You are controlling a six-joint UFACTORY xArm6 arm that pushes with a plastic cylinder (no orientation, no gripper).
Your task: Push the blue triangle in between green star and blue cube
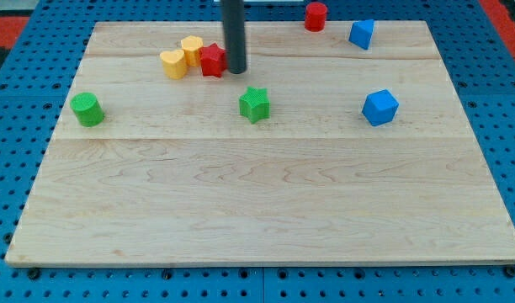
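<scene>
The blue triangle (362,34) lies near the view's top right. The blue cube (380,108) sits below it, at the right of the board. The green star (254,104) sits near the board's middle, left of the cube. My tip (236,71) stands just right of a red star (212,61), touching or nearly touching it. It is above and a little left of the green star, and far left of the blue triangle.
A yellow heart (174,64) and a yellow hexagon (192,49) crowd the red star's left side. A red cylinder (315,16) stands at the top edge, left of the blue triangle. A green cylinder (87,109) sits at the left. The wooden board (257,210) lies on blue pegboard.
</scene>
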